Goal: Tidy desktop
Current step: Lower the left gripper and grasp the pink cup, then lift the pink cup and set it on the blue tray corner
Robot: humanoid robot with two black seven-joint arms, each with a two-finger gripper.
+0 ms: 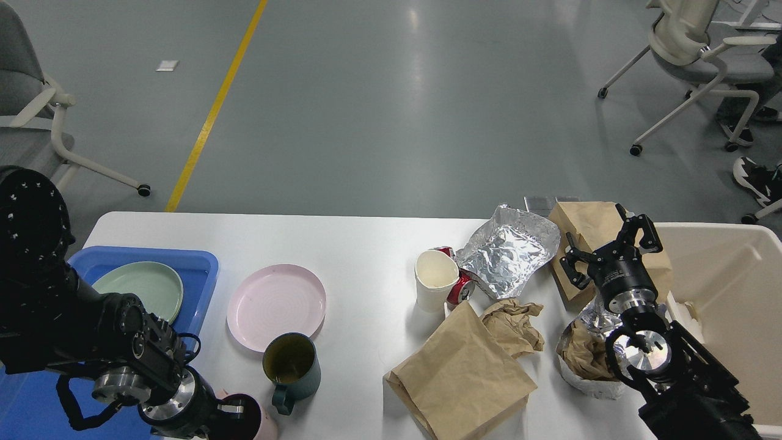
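The white desktop holds dishes on the left and litter on the right. My left gripper sits low at the front edge, on the rim of a pink mug. It is dark and its fingers blur together. Beside it stand a dark green mug and a pink plate. My right gripper hangs open, fingers spread, above a brown paper bag at the back right, holding nothing.
A blue tray at the left holds a green plate. A paper cup, red can, foil sheet, crumpled paper, flat brown bag and foil bundle lie mid-right. A cream bin stands at the right.
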